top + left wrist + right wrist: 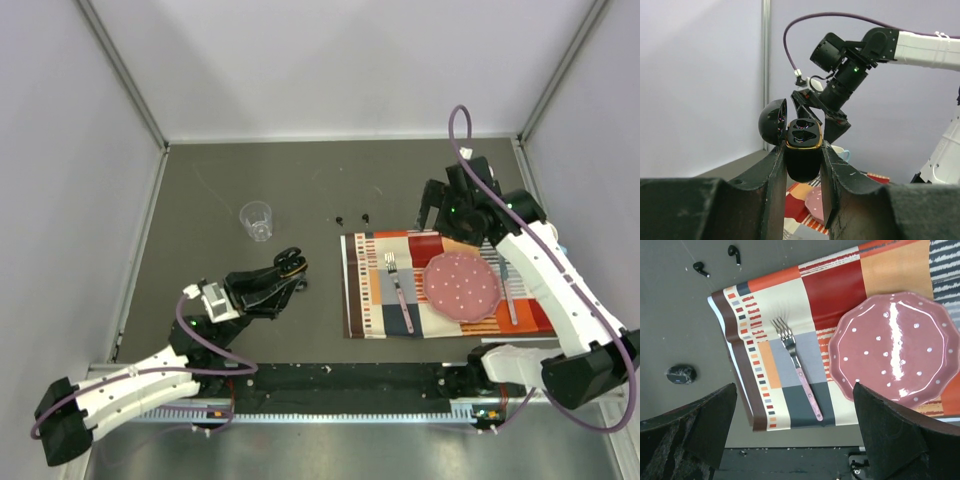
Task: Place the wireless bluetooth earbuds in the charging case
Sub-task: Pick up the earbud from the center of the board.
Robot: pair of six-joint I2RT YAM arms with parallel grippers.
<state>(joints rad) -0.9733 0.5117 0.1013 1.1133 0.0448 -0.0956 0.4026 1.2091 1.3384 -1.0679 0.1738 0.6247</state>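
Observation:
Two tiny black earbuds [341,219] [366,217] lie on the dark table beyond the placemat's far left corner. They also show in the right wrist view [701,268] [734,254]. My left gripper [287,268] [802,167] is shut on the black charging case [802,142], held upright off the table with its lid open and both sockets showing empty. My right gripper [437,214] [795,390] is open and empty, high above the placemat and to the right of the earbuds.
A clear plastic cup [257,220] stands left of the earbuds. A striped placemat [375,300] holds a fork [799,367], a pink dotted plate [462,284] and a knife [510,297]. A small black oval thing [681,374] lies left of the mat. A white mug [842,152] shows behind the case.

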